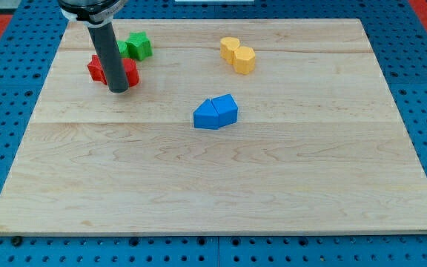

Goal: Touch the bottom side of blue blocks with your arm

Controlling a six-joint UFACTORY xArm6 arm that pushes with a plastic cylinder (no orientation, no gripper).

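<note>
— Board (221, 185) across mid-frame: pale wood, grained, smooth, matt?
— Yes. Blue blocks (216, 113) at centre, yellow blocks (238, 55) upper right: smooth, plastic-looking, faintly shiny.
— Rod (110, 52), upper left?
— Dark, matt. Surround (6, 89): blue perforated panel.

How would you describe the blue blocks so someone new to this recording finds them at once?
Start from the wooden board and look just above its middle. The blue blocks sit there as a touching pair, alone on bare wood. The yellow blocks lie toward the view's top, while the red blocks and green blocks sit top left by my tip.
</note>
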